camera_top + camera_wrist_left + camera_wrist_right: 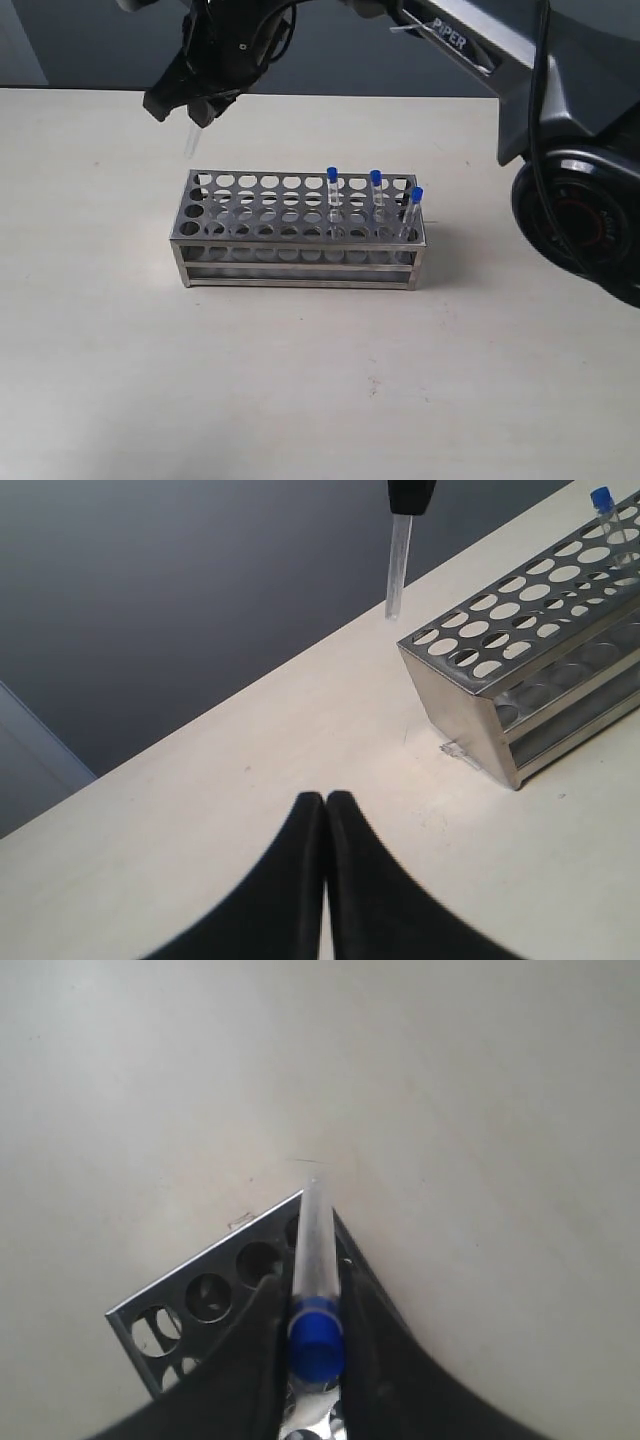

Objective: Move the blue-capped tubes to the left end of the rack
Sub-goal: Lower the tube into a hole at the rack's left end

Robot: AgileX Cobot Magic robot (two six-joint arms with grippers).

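My right gripper has reached across to the left and is clamped on one tube, gripping it at the top, just under its blue cap. The clear body hangs down past my fingertips, above the far-left corner of the rack and not touching it. I can't tell whether its tip lines up with a hole. My left gripper hovers well above the table, jaws pressed together on nothing, well left of the rack.

Three other blue-capped tubes stand in the rack's right half: one, one, and one leaning at the near-right corner.

The table is pale and matte, with a dark grey wall behind it. In the exterior view my fingers hide the held tube's cap, and my left gripper is out of frame.
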